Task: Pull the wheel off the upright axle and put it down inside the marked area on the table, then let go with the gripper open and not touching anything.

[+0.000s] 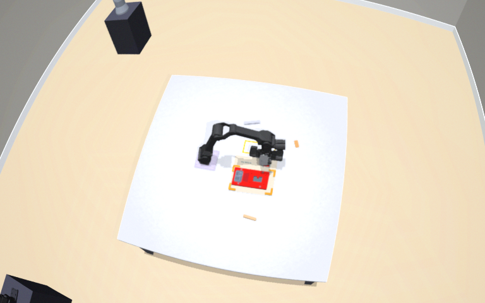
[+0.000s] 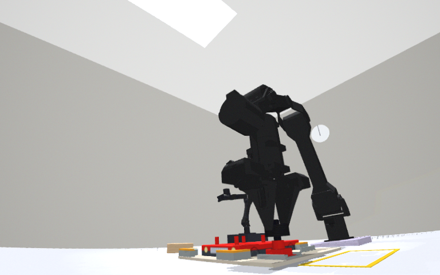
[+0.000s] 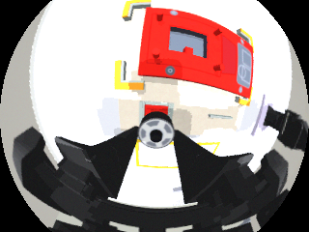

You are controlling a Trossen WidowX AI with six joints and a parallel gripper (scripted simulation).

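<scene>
Gripper (image 2: 277, 231) clamped on the wheel (image 3: 154, 133), pinching it across the rim from both sides. Still down on the upright axle by the look of it, right at the near edge of the board (image 2: 259, 259), next to the red block (image 3: 193, 48). Seen from the wrist as a small grey disc with a dark hub, sitting square between the two fingertips.

Looks like a hard, rigid little thing, so no squish to worry about, and probably light. Smooth sides though, so likely a bit slippery if the grip is off-centre. Best hold seems to be exactly this one: opposite sides of the rim, fingers level, so a straight pull up won't cock it on the axle. Any tilt and probably jams.

Yellow-outlined square (image 2: 352, 258) just beside the board, so only a short carry once free.
</scene>
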